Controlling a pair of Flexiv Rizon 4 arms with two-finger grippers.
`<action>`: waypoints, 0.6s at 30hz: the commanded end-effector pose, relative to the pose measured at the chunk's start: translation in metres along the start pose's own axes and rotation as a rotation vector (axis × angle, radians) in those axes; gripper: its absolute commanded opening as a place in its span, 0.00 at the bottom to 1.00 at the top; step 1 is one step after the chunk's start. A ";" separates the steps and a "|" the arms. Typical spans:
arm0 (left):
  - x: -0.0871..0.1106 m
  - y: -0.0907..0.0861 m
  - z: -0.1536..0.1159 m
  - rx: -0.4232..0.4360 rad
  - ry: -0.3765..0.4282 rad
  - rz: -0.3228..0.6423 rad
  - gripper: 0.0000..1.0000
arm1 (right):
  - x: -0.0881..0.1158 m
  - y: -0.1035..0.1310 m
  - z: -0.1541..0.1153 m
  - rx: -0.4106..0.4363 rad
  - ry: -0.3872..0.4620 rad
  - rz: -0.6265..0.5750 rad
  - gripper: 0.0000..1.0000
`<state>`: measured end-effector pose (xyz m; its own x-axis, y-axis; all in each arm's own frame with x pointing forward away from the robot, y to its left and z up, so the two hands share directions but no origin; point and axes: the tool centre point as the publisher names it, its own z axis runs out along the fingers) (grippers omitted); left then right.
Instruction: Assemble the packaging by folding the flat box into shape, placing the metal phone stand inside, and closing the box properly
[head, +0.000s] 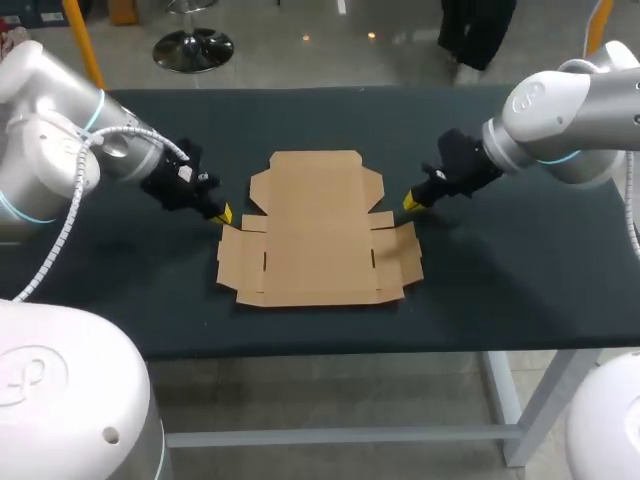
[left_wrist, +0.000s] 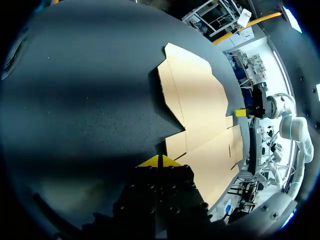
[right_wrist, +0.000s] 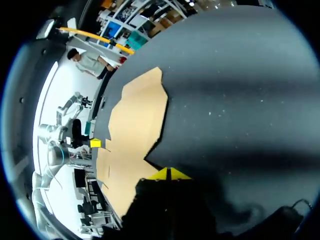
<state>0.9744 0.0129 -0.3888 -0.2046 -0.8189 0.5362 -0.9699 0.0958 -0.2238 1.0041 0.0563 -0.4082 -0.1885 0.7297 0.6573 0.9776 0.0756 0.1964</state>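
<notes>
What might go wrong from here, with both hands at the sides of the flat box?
The flat box lies unheld on the table; the left hand and right hand, both shut at its side flaps, may just slide it instead of lifting a flap. No phone stand is in view.

Soft, even light fell from overhead on the dark matte table (head: 520, 290), so the flat tan cardboard box blank (head: 318, 235) was plainly lit and threw only a thin shadow along its edges. In both wrist views, broad dark bands of shadow crossed the table between paler strips. The right arm's glossy white casing (head: 545, 105) carried mild glare.
</notes>
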 end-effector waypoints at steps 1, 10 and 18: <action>-0.001 -0.001 0.011 0.022 -0.026 -0.003 0.00 | -0.002 -0.002 0.004 -0.008 0.002 -0.007 0.00; -0.008 -0.006 0.021 0.039 -0.025 0.005 0.00 | -0.001 -0.001 0.011 -0.005 -0.001 -0.027 0.00; -0.012 -0.005 0.023 0.038 0.010 0.017 0.00 | -0.002 -0.002 0.017 0.000 0.006 -0.035 0.00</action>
<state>0.9829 0.0074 -0.4100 -0.2182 -0.8183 0.5318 -0.9607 0.0842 -0.2646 1.0020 0.0659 -0.4188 -0.2205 0.7287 0.6483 0.9705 0.0972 0.2208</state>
